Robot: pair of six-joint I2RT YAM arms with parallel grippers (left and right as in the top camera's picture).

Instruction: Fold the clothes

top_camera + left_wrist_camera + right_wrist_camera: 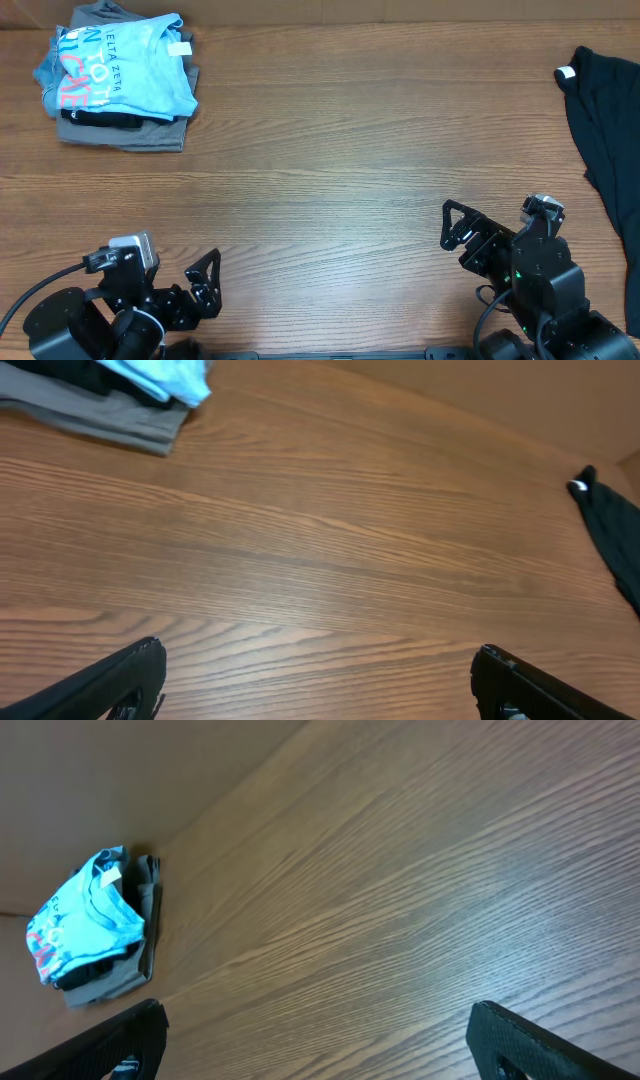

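Note:
A folded light blue T-shirt [130, 62] with coral-red and white lettering lies on top of a stack at the table's far left; it also shows in the right wrist view [85, 915] and at the top left of the left wrist view [165, 378]. A black garment [605, 110] with a white tag lies unfolded at the far right edge; it also shows in the left wrist view [612, 530]. My left gripper [205, 283] is open and empty near the front left. My right gripper [455, 225] is open and empty near the front right.
Under the blue T-shirt lie a folded dark garment [100, 118] and a folded grey garment [135, 135]. The wooden table [350, 150] stretches bare between the stack and the black garment. A cable runs from the left arm at the front left.

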